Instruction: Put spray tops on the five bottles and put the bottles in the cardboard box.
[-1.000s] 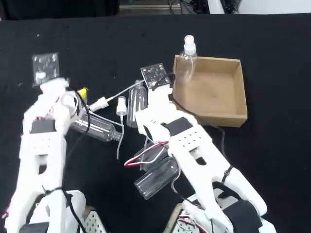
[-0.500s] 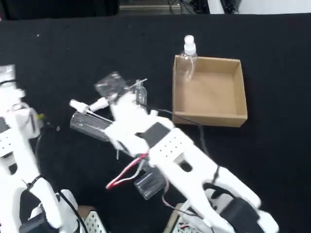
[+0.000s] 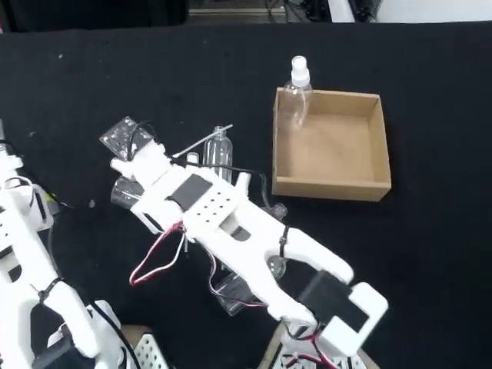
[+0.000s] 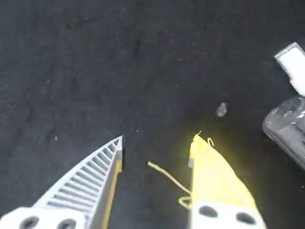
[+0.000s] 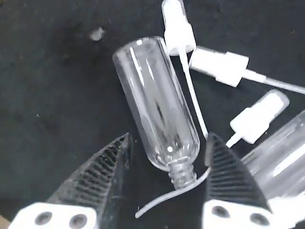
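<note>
Bottle (image 5: 155,100), clear and uncapped, lies flat on the black desk (image 5: 47,95) with its neck between the wide-spread fingers of the right end effector (image 5: 169,138), long axis running away from it, spray tops (image 5: 219,62) just beside; the left end effector (image 4: 157,139), open and empty, hangs well apart.

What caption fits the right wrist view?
Right gripper, jaws open, over an uncapped clear bottle lying beside loose spray tops.

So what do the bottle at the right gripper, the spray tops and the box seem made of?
Bottle: clear glossy plastic, possibly glass; the black table shows through, with highlights. Spray tops: opaque white plastic, likely. Cardboard box: dull brown cardboard.
</note>
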Tool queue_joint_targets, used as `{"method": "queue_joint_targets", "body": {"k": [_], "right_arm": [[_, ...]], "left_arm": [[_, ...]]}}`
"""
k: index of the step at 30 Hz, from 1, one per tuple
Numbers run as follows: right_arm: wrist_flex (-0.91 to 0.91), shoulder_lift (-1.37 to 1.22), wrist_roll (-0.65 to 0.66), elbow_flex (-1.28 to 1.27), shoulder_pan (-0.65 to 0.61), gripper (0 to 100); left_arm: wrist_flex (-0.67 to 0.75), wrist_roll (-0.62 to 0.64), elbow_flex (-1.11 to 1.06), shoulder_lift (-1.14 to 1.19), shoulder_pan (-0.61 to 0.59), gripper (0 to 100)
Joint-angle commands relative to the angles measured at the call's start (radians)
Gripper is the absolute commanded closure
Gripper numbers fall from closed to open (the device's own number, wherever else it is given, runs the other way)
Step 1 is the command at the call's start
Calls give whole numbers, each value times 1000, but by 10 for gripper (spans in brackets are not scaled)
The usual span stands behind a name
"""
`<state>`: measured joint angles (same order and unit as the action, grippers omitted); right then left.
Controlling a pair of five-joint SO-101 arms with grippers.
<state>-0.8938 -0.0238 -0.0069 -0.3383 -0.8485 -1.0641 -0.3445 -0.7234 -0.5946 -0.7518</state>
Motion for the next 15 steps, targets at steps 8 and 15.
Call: {"method": "queue_joint_targets", "body": {"k": [8,15], "right_arm": [[-20,-10,6,113,-25,678],[38,-79,8,120,-20,692]], "left_arm": [[-8,0,10,-11,27,780],[-8,-2,-1,-11,18,780]]}}
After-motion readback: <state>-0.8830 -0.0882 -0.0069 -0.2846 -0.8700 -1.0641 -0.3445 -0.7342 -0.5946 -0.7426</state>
